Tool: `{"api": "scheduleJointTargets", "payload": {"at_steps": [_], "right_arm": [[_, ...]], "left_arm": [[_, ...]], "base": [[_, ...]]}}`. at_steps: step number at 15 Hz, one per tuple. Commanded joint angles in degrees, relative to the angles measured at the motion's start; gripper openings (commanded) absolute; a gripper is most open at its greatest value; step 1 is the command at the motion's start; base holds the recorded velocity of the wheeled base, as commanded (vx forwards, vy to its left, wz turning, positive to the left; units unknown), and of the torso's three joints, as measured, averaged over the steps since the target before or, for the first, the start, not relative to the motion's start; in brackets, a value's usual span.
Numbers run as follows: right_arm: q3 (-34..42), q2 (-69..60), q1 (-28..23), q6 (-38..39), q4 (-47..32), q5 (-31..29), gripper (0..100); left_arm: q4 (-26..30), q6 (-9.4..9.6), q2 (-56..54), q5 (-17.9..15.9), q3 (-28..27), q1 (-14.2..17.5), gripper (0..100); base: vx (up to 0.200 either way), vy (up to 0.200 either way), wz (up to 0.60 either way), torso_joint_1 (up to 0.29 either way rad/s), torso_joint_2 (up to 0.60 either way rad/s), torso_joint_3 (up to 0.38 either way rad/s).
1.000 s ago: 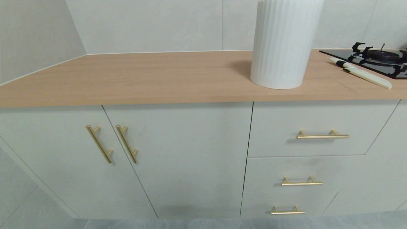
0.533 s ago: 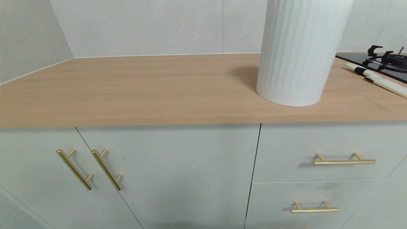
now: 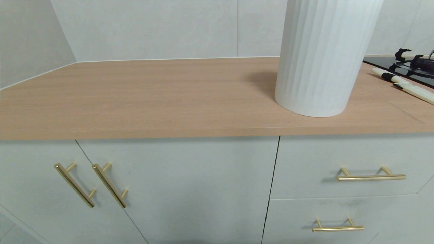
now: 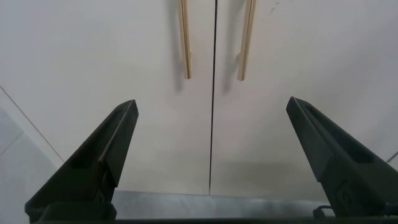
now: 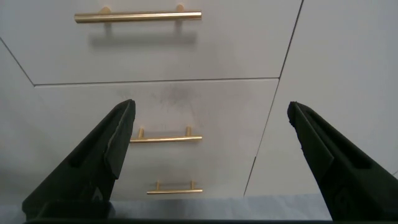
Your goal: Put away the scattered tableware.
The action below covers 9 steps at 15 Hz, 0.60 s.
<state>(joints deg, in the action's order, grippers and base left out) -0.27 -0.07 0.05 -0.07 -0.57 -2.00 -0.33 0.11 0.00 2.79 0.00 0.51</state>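
A pale knife (image 3: 403, 84) with a black band lies on the wooden countertop (image 3: 152, 98) at the far right, beside the stove. A tall white ribbed container (image 3: 322, 54) stands on the counter to the knife's left. My left gripper (image 4: 211, 124) is open, low in front of the cupboard doors with two gold handles (image 4: 185, 37). My right gripper (image 5: 211, 124) is open too, facing the drawer fronts and their gold handles (image 5: 138, 17), with nothing between its fingers.
A black gas stove (image 3: 413, 64) sits at the counter's far right. White double cupboard doors (image 3: 169, 189) are below the counter on the left, stacked drawers (image 3: 339, 166) on the right. Tiled walls close the back and left.
The whole head view has shifted: the counter and cabinets sit lower and larger in the picture, so the camera has moved closer. Nothing on the counter has moved.
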Motion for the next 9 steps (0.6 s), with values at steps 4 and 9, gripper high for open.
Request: {"api": "scheduleJointTargets", "payload": {"at_steps": [4, 9], "right_arm": [[0.0, 0.07, 0.04, -0.01, -0.04, -0.02, 100], [0.09, 0.07, 0.04, -0.01, 0.05, -0.02, 100]], "left_arm": [[-0.02, 0.24, 0.0, -0.07, 0.0, 0.02, 100], [-0.02, 0.07, 0.0, -0.07, 0.0, 0.02, 100]], "base": [[0.0, -0.2, 0.0, 0.004, 0.0, 0.004], [0.0, -0.2, 0.0, 0.005, 0.0, 0.0]]}}
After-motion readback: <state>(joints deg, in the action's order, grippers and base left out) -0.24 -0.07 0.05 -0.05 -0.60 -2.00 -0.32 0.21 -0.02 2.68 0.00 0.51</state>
